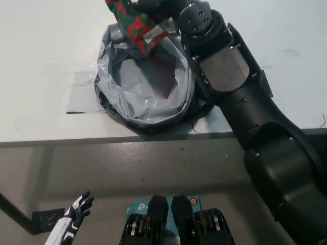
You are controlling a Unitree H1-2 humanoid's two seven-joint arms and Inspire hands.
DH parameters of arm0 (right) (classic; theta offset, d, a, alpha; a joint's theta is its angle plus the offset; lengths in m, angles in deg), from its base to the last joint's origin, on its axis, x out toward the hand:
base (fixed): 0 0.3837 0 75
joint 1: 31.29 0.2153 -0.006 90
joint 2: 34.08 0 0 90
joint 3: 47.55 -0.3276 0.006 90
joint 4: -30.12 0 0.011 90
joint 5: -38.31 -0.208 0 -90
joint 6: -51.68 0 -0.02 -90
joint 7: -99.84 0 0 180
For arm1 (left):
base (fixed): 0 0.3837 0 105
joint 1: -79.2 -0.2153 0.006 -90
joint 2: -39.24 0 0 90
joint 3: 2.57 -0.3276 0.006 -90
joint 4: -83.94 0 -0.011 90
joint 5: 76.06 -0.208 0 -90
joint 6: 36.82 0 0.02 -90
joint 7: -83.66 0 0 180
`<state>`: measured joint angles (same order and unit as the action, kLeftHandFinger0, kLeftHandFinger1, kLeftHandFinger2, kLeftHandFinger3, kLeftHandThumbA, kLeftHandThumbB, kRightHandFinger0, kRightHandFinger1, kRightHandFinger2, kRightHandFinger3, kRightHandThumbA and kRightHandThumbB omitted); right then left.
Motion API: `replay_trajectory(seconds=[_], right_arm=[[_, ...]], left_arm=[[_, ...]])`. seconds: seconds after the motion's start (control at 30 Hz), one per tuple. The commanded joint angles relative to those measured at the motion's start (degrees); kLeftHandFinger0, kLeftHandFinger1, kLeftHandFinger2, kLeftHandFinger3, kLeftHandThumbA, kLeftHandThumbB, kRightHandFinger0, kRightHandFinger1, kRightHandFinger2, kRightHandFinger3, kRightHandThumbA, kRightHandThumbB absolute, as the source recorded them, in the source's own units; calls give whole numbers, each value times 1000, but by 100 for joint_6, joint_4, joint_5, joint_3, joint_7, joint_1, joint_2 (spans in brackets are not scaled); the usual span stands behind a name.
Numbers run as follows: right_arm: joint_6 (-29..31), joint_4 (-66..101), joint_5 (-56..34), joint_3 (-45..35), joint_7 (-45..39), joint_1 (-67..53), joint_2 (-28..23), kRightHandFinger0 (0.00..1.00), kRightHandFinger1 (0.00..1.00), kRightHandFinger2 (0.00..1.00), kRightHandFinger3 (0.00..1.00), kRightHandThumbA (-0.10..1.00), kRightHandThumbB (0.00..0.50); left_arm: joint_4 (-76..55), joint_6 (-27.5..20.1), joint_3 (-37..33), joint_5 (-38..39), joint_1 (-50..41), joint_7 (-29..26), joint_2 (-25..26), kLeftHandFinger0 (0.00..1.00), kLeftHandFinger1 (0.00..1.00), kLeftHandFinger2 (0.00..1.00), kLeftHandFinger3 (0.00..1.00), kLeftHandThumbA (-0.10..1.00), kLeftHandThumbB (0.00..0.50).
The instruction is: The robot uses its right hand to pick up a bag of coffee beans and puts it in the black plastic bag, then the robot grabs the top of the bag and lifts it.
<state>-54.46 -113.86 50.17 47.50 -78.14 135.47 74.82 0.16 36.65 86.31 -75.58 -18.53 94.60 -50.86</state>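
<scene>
Red-green coffee bag (134, 23) gripped in right hand (156, 13) over black plastic bag (145, 81) mouth; next: lower, release. Left hand (76, 212) idle low, fingers spread.

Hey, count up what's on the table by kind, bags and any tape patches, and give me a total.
Coffee bean bags (red and green, held in the right hand over the plastic bag): 1
Black plastic bags, open on the table: 1
Clear tape patches: 1
Black tape patches: 1
Total: 4
The left hand rests low, away from the table.
</scene>
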Motion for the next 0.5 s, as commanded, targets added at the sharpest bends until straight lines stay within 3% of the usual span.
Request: replay_trajectory(seconds=[0.0,0.1,0.13,0.2,0.23,0.27,0.33,0.37,0.4,0.47], right_arm=[[567,127,114,141,268,152,28,0,362,728,665,-100,159],[333,170,72,128,283,30,103,24,480,851,746,-100,171],[275,238,75,143,302,-50,142,13,462,832,739,-100,184],[183,358,58,129,338,-159,199,1,406,756,593,-100,205],[183,376,57,131,350,-199,219,0,359,730,511,-100,188],[164,408,66,140,370,-270,251,0,352,750,493,-100,174],[198,454,64,143,404,-413,310,0,370,832,707,-100,164],[285,473,38,124,420,-508,341,0,411,844,905,-100,156],[347,517,42,132,418,-592,351,0,412,827,950,-100,154],[387,691,115,210,395,-765,354,0,407,803,903,-100,155]], left_arm=[[-148,-83,1,14,95,110,151,1000,1000,1000,1000,939,316],[-169,-71,-6,12,111,112,151,1000,1000,1000,1000,936,313],[-177,-65,-4,28,110,111,145,1000,1000,1000,1000,935,313],[-209,-23,2,20,132,111,148,1000,1000,1000,1000,934,311],[-213,-15,5,14,135,110,152,1000,1000,1000,1000,934,311],[-228,14,9,-5,136,105,154,1000,1000,1000,1000,935,310],[-225,-1,13,-14,151,109,156,1000,1000,1000,1000,937,301],[-213,-20,16,-1,162,122,162,1000,1000,1000,1000,937,302],[-224,20,20,9,160,127,158,1000,1000,1000,1000,935,314],[-240,63,21,14,164,129,153,1000,1000,1000,1000,935,311]])
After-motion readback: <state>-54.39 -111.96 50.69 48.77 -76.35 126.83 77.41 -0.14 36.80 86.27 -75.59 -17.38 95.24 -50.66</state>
